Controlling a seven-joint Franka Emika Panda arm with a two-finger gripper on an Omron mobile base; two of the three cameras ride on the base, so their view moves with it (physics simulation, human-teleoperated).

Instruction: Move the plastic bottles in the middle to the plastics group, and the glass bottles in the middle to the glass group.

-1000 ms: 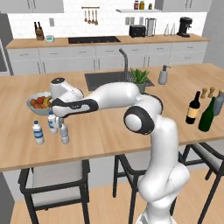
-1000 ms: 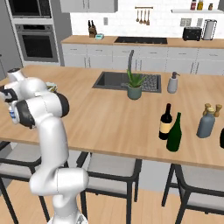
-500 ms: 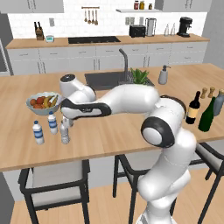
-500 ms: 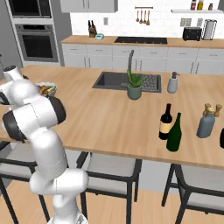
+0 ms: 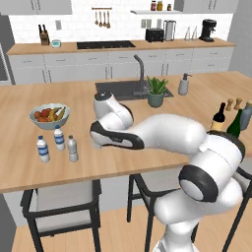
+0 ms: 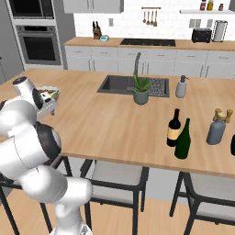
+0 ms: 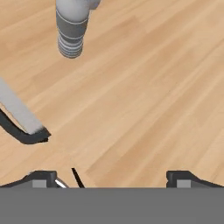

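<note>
Plastic bottle point(image 5: 72, 148): standing by the two blue-label bottles point(image 5: 50, 144), so it is with its group.
Wine bottles point(image 6: 179, 134): waiting near the grey-blue bottle point(image 6: 216, 130).
Fingers point(image 7: 43, 179): I am holding them wide apart, gripping nothing.

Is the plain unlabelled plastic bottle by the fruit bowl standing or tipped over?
Upright: the plain plastic bottle stands cap-up on the counter beside two blue-labelled bottles.

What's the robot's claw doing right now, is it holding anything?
Gripper: open, jaws wide apart, holding nothing; bare wood counter lies between the fingertips.
</note>
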